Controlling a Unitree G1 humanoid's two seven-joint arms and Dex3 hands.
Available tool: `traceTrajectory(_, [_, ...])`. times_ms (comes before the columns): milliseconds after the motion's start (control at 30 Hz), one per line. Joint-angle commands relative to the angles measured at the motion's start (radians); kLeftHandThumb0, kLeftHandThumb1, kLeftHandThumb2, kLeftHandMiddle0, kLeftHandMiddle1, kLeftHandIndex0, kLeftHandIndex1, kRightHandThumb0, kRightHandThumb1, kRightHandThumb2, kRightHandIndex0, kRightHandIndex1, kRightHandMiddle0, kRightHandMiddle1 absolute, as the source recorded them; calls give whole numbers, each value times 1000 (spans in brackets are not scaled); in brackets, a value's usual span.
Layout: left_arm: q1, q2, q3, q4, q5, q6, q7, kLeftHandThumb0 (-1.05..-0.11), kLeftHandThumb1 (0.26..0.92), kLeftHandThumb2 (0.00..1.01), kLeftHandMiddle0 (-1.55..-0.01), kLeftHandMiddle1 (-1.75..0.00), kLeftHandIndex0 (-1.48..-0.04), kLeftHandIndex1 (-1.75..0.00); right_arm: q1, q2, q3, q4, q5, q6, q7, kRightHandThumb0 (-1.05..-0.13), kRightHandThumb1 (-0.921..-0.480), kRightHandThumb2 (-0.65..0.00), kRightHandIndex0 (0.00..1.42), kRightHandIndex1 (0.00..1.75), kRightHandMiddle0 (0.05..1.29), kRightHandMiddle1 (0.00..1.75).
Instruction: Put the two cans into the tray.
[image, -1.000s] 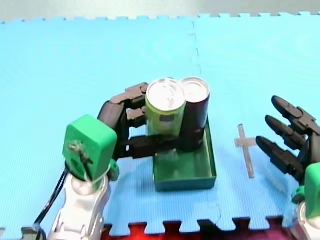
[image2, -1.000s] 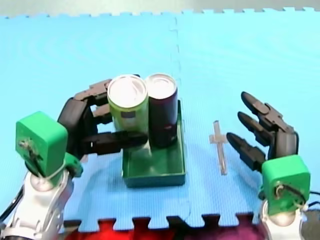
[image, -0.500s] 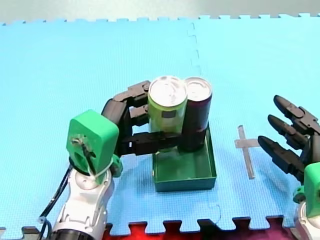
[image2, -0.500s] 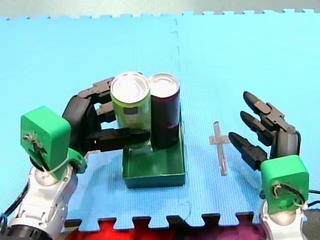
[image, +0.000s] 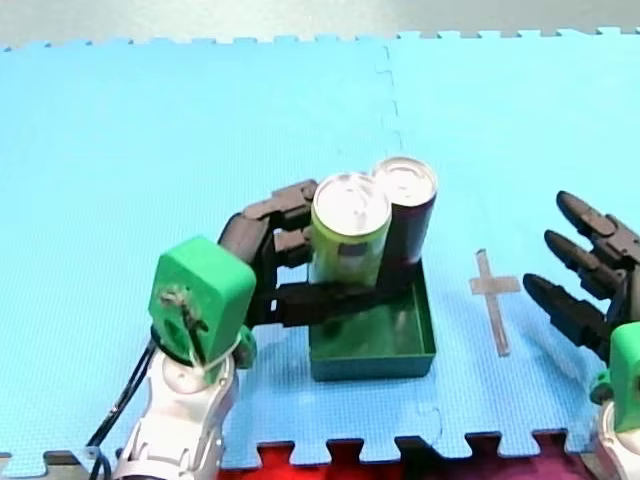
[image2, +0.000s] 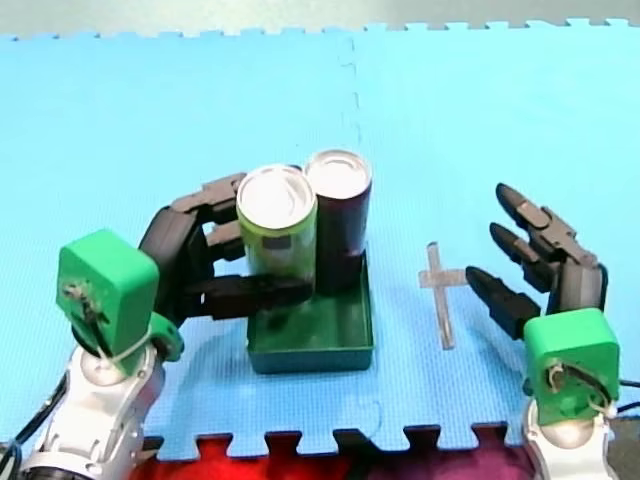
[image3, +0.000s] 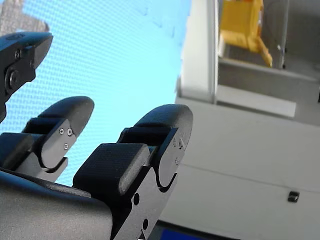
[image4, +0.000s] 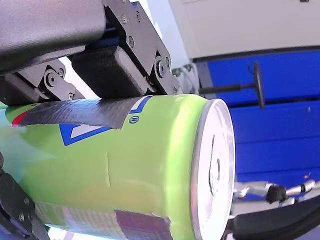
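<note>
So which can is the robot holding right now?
On the blue mat, left of the open right hand, sits a green tray. Two cans are at its far end; the left hand grips the lime can, beside the dark can.

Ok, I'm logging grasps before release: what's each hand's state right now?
Left hand: shut on the green can, next to the dark can.
Right hand: open, holding nothing, right of the tape cross.

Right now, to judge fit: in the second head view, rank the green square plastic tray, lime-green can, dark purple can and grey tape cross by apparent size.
1. green square plastic tray
2-3. lime-green can in the left hand and dark purple can: alike, not ranked
4. grey tape cross, beside the empty right hand
</note>
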Motion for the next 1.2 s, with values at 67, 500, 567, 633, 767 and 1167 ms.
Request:
traceTrajectory(67, [96, 14, -18, -109, -13, 15, -28, -347, 805, 0, -1365, -2, -1213, -1, -1, -6, -1, -5, 1, -4, -6, -276, -757, -5, 880, 2, 807, 0])
traceTrajectory(500, [200, 21, -32, -237, -39, 54, -53, -363, 809, 1, -1363, 0, -1213, 0, -1, -5, 5, -9, -4, 4, -12, -267, -764, -1, 883, 1, 807, 0])
traceTrajectory(567, [202, 21, -34, -242, -41, 58, -51, -365, 810, 1, -1363, 0, -1212, 0, 0, -5, 6, -10, -4, 5, -12, -266, -764, -1, 883, 1, 807, 0])
traceTrajectory(633, [203, 21, -35, -244, -39, 60, -48, -367, 811, 1, -1362, 0, -1211, 0, 1, -5, 7, -12, -5, 4, -14, -265, -764, -1, 883, 1, 807, 0])
traceTrajectory(767, [202, 22, -38, -244, -36, 60, -43, -367, 812, 1, -1361, 0, -1210, 0, 5, -5, 9, -17, -6, 4, -16, -264, -764, 0, 886, 1, 808, 1])
traceTrajectory(1167, [187, 21, -36, -220, -34, 52, -36, -360, 817, 1, -1355, 0, -1206, 0, 11, -5, 7, -19, 4, -7, 0, -258, -765, 0, 893, 2, 813, 1])
